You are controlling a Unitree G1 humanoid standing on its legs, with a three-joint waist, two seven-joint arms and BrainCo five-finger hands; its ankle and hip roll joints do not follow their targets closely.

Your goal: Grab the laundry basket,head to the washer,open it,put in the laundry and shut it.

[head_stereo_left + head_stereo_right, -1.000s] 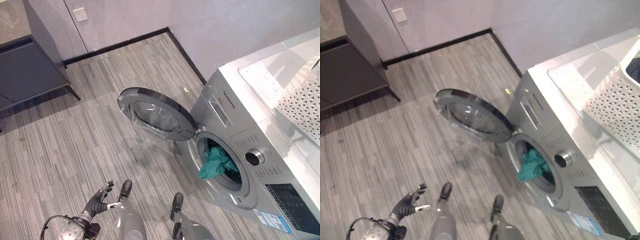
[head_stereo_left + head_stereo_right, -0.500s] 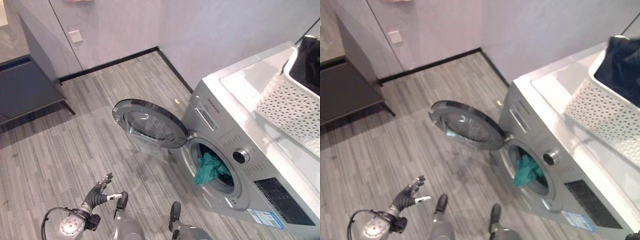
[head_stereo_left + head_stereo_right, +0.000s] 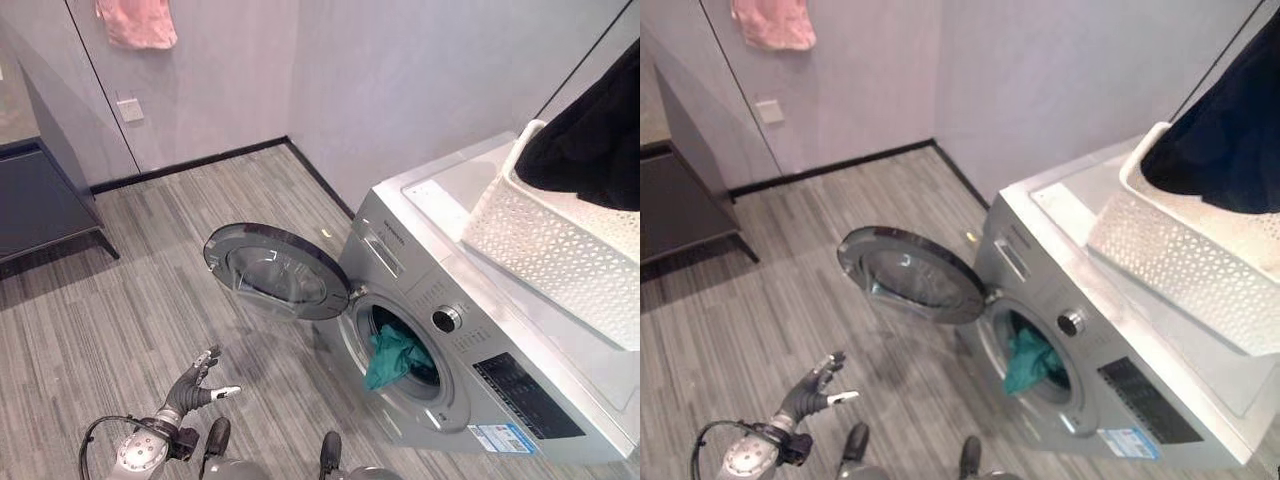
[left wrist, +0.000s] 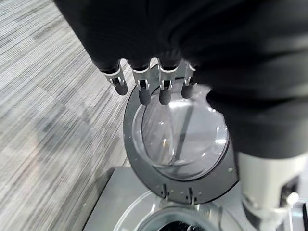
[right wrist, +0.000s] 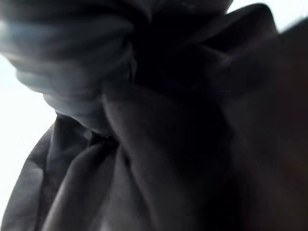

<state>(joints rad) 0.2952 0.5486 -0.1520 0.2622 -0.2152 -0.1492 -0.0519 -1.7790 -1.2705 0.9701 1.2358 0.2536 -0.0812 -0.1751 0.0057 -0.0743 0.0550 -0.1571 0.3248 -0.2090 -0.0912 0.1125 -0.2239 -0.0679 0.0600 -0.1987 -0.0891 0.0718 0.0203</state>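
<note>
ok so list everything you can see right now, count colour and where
washing machine: 1, silver-grey, right side of the room against the wall
washer door: 1, grey rim with clear glass, swung open to the machine's left
teal garment: 1, teal, hanging out of the drum opening
laundry basket: 1, white perforated, on top of the washing machine
dark garment: 1, black, bunched above the basket
pink cloth: 1, pink, hanging high on the far wall
wall plate: 1, white, on the far wall below the cloth
cabinet: 1, dark grey, far left on thin legs
floor: grey striped planks
left hand: 1, at the lower left of my view, fingers straight, holding nothing
</note>
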